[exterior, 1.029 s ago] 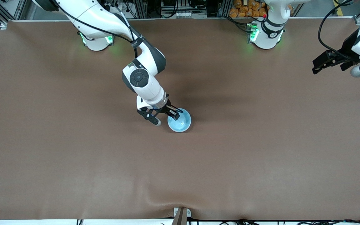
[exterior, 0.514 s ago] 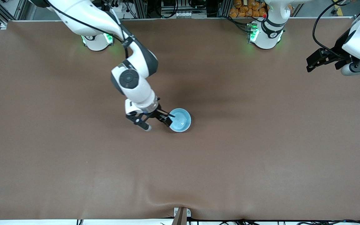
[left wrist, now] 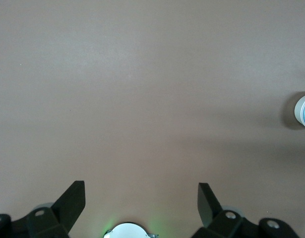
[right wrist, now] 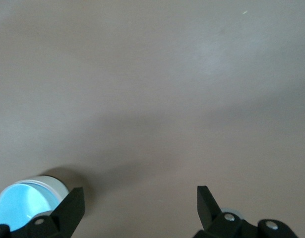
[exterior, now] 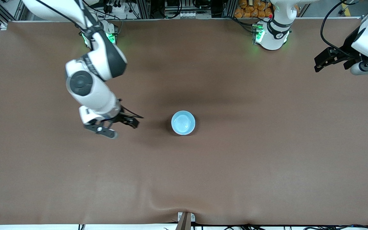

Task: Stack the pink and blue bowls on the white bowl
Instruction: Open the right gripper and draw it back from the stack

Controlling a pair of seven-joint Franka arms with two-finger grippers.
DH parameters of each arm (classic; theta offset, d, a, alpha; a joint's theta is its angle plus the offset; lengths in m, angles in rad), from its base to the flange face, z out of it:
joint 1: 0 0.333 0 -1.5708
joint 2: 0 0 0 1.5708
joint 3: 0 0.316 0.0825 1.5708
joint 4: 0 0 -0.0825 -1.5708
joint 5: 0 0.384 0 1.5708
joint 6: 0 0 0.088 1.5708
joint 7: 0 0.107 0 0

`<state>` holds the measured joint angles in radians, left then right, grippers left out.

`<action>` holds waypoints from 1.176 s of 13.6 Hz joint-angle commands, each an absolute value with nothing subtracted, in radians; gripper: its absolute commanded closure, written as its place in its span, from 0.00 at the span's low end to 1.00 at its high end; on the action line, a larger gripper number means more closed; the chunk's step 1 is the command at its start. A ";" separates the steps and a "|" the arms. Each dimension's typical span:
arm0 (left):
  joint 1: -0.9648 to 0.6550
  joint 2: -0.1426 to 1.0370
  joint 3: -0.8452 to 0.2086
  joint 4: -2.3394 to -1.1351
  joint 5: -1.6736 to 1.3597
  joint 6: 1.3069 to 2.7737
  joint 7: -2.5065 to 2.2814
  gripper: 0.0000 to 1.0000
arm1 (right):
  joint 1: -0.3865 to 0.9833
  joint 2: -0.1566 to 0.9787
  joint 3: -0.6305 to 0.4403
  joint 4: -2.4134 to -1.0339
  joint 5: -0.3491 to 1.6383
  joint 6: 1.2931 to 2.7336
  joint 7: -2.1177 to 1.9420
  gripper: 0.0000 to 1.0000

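Observation:
A light blue bowl (exterior: 183, 123) stands upright in the middle of the brown table. It shows in the right wrist view (right wrist: 27, 202) and at the edge of the left wrist view (left wrist: 304, 111); there the wall under its blue rim looks white. No pink bowl shows, and no separate white bowl. My right gripper (exterior: 124, 127) is open and empty over bare table, apart from the bowl toward the right arm's end; its view (right wrist: 140, 194) shows spread jaws. My left gripper (exterior: 322, 62) is open and empty, waiting high at the left arm's end (left wrist: 141, 191).
The brown mat (exterior: 267, 159) covers the whole table and has a small fold at its near edge (exterior: 185, 210). The two arm bases (exterior: 272, 35) stand along the edge farthest from the front camera.
My right gripper has let go of the blue bowl and drawn away from it toward the right arm's end of the table. The bowl stayed put. The left gripper shifted only slightly.

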<state>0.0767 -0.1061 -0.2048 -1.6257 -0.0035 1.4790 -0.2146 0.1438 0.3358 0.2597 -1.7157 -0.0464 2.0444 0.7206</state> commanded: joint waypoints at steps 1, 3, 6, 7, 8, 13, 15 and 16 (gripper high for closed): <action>0.083 -0.132 -0.206 -1.629 0.000 1.462 -0.190 0.00 | 0.049 0.262 0.281 -1.743 0.024 1.968 0.551 0.00; 0.081 -0.144 -0.207 -1.632 0.000 1.463 -0.190 0.00 | -0.001 0.235 0.281 -1.743 0.058 1.930 0.451 0.00; 0.081 -0.146 -0.206 -1.631 0.000 1.462 -0.190 0.00 | -0.041 0.171 0.272 -1.765 0.063 1.875 0.384 0.00; 0.081 -0.146 -0.206 -1.629 0.006 1.450 -0.192 0.00 | -0.061 0.141 0.264 -1.785 0.063 1.873 0.377 0.00; 0.081 -0.146 -0.206 -1.629 0.006 1.444 -0.192 0.00 | -0.074 0.115 0.259 -1.787 0.063 1.856 0.339 0.00; 0.083 -0.144 -0.199 -1.621 0.002 1.443 -0.189 0.00 | -0.072 0.034 0.132 -1.775 0.063 1.705 0.126 0.00; 0.081 -0.144 -0.199 -1.620 0.002 1.443 -0.175 0.00 | -0.064 0.031 0.074 -1.696 0.063 1.617 0.050 0.00; 0.081 -0.144 -0.199 -1.620 0.000 1.443 -0.166 0.00 | -0.064 0.031 0.054 -1.642 0.064 1.567 0.020 0.00</action>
